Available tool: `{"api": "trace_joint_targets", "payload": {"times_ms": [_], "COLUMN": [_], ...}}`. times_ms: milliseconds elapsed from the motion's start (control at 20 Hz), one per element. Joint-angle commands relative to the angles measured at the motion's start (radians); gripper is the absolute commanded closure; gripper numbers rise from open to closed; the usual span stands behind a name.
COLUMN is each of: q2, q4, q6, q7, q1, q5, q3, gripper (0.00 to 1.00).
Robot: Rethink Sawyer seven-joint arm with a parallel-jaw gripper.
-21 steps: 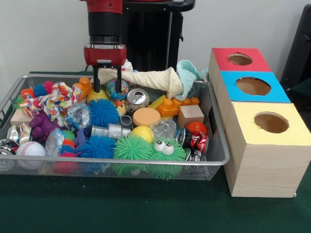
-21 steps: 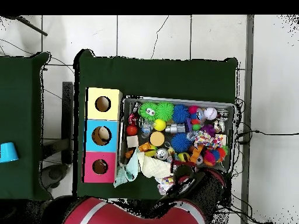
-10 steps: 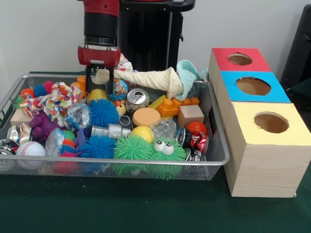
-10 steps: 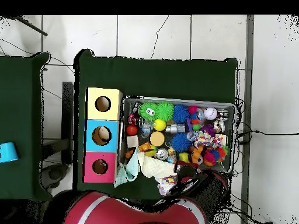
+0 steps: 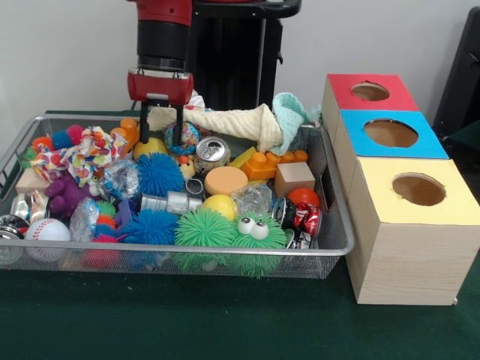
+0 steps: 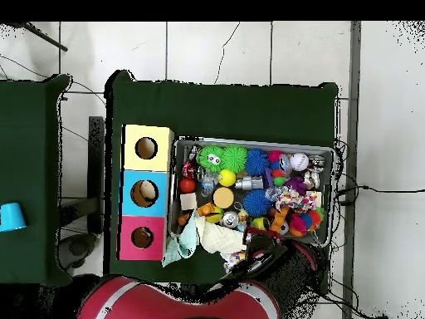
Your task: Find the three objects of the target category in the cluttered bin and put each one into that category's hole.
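Red end effector (image 5: 160, 129), fingers spread and empty, poised above the mesh bin's (image 5: 339, 225) 11 o'clock corner beside a cream cloth (image 5: 225, 120).

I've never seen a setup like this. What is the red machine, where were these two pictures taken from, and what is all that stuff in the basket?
The red and black thing is a robot arm; its gripper hangs over the far side of a wire bin. The jaws stand open and hold nothing. One picture is taken from across the table, facing the robot; the other looks straight down from above. The bin holds jumbled toys: spiky balls, a baseball, a soda can, plastic bricks and a cloth draped over the far rim. Beside the bin stand three wooden boxes with holes in their tops: red, blue and yellow. The robot sorts items into these.
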Motion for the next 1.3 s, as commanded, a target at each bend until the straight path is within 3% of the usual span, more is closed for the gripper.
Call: {"api": "trace_joint_targets", "payload": {"times_ms": [50,350,550,850,1300], "q2": [-0.029,-0.068,-0.042,-0.025,0.003], "q4": [-0.034,-0.022,-0.024,-0.027,-0.019], "q6": [0.010,0.044,0.019,0.001,-0.062], "q7": [-0.054,0.022,-0.049,-0.096,-0.171], "q1": [0.015,0.038,0.034,0.030,0.019], "q5": [-0.037,-0.079,-0.028,-0.007,0.094], "q3": [0.104,0.130,0.123,0.111,0.092], "gripper": [0.00,0.00,0.00,0.00,0.00]}}
